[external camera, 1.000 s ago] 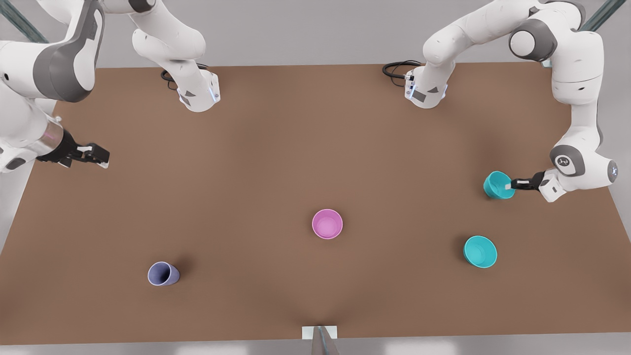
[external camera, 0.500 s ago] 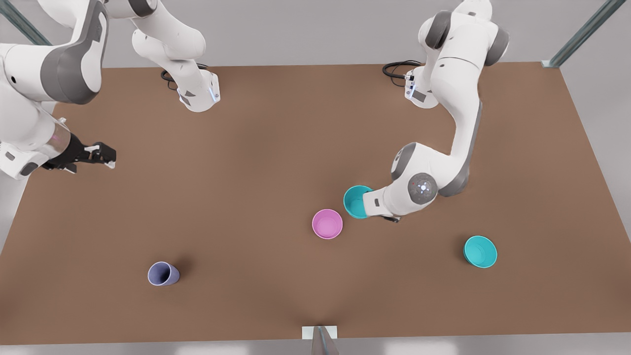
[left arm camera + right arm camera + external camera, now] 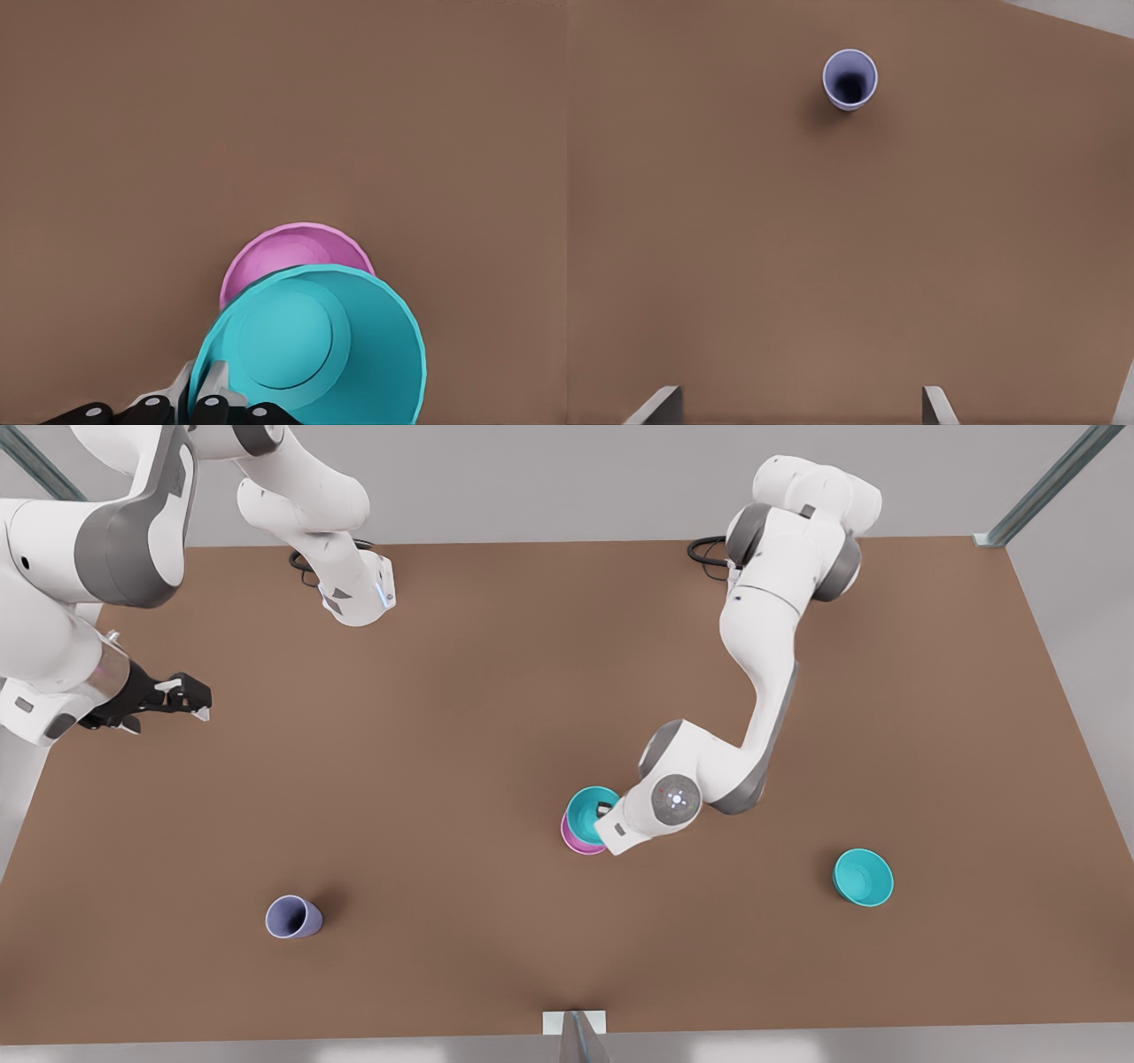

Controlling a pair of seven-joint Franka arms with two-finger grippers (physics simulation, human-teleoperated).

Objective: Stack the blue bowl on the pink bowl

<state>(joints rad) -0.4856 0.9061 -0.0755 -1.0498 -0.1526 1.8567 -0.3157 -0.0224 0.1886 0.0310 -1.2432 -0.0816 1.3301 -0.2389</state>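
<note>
Holding the blue bowl (image 3: 588,808) by its rim, our left jaws (image 3: 202,400) are clamped on the wall, one finger inside and one outside, and the bowl hangs above the pink bowl (image 3: 578,840) near the middle of the bench (image 3: 496,708). In the left wrist view the blue bowl (image 3: 312,347) covers much of the pink bowl (image 3: 285,255) but sits off to one side of it, so the two are not centred. That is our main worry: if we let go here, the blue bowl may land on the pink rim, tip, and slide off onto the bench, or knock the pink one aside. We cannot tell how much height separates them, so a drop from too high could also make it bounce.

Our right jaws (image 3: 182,695) wait at the front view's left edge, spread wide over bare bench. A second teal bowl (image 3: 863,877) sits well apart toward the front view's right, and a lavender cup (image 3: 292,917) stands well apart toward the left. Neither blocks the placement; nothing lies between the bowls.
</note>
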